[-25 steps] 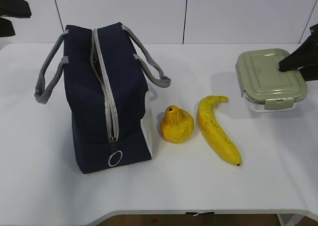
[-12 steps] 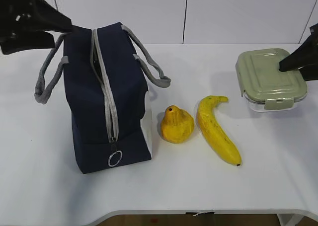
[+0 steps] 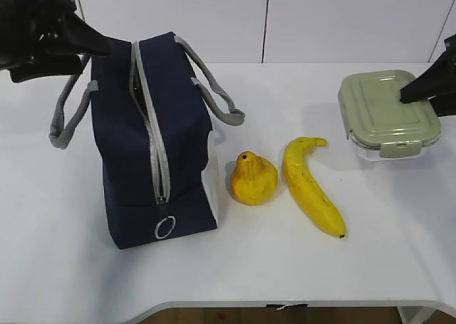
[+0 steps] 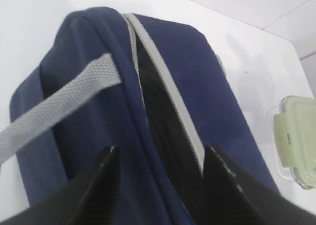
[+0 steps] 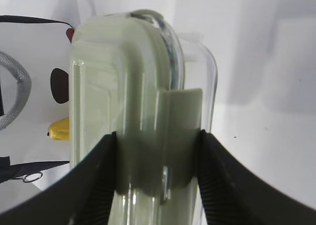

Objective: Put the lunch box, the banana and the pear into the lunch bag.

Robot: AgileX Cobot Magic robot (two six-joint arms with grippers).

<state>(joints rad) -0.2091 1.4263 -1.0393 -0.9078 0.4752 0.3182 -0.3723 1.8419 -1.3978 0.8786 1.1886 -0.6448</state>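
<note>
Right gripper (image 5: 158, 185): my jaws close across the lunch box (image 3: 388, 114) at its side clip; rigid, heavy, slippery glass. Left gripper (image 4: 160, 180): jaws apart over the soft bag (image 3: 153, 139).

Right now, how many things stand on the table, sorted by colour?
Yellow: 2, the banana and the pear.
Navy blue: 1, the lunch bag.
Pale green lid on clear glass: 0, the lunch box is held in the air.
Total: 3.
</note>
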